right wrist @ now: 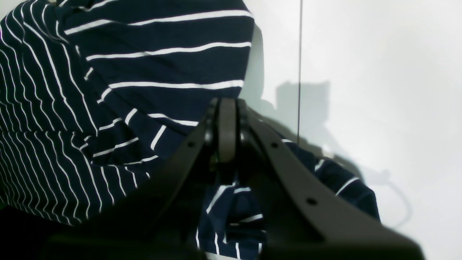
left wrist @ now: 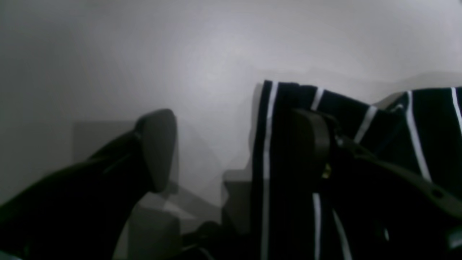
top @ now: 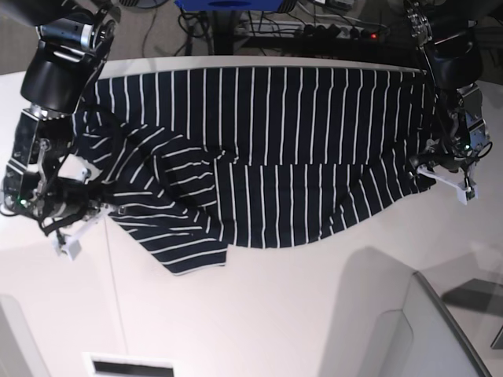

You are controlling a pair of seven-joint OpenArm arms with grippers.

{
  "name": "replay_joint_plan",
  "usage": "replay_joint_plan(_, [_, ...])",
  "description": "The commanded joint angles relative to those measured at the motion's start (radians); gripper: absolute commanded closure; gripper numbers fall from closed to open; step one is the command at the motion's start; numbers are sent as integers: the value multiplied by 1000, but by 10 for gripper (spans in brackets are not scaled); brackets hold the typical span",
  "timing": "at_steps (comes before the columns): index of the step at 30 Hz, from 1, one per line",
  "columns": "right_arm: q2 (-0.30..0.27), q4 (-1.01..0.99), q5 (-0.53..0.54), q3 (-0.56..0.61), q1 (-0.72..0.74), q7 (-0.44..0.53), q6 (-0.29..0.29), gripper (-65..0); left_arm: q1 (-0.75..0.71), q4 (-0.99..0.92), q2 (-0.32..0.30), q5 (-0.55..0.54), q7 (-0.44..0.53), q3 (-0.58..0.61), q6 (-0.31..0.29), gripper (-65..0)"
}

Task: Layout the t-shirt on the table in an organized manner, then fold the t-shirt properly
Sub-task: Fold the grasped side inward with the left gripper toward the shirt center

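The dark navy t-shirt (top: 275, 141) with thin white stripes lies spread across the back half of the white table (top: 275, 314). Its lower left part is creased and folded over. At the shirt's left side, my right gripper (top: 81, 217) is shut, and in the right wrist view its fingers (right wrist: 227, 126) pinch a bunched fold of the t-shirt (right wrist: 144, 72). At the shirt's right edge, my left gripper (top: 437, 175) stands open. In its wrist view the left gripper (left wrist: 234, 148) straddles the cloth's edge: one finger lies over the t-shirt (left wrist: 285, 97), the other over bare table (left wrist: 180, 54).
A thin seam line (right wrist: 299, 54) crosses the tabletop near the right gripper. Behind the table's far edge lie a power strip and cables (top: 346, 31). The table's curved edge (top: 448, 314) runs along the lower right, with floor beyond it.
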State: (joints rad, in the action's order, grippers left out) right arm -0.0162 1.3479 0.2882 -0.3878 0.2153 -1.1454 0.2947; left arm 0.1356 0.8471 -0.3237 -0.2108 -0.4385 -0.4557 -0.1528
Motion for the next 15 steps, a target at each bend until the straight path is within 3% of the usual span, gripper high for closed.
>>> replay_joint_plan(1, [-8, 15, 12, 2, 23, 11, 1, 0, 3, 21, -10, 4, -41, -2, 8, -454])
replay_joint_plan(8, [-8, 15, 12, 3, 23, 11, 1, 0, -31, 176, -13, 4, -107, -13, 8, -454])
replay_joint_plan(15, [-11, 15, 12, 3, 25, 11, 1, 0, -31, 226, -10, -22, -110, -13, 8, -454])
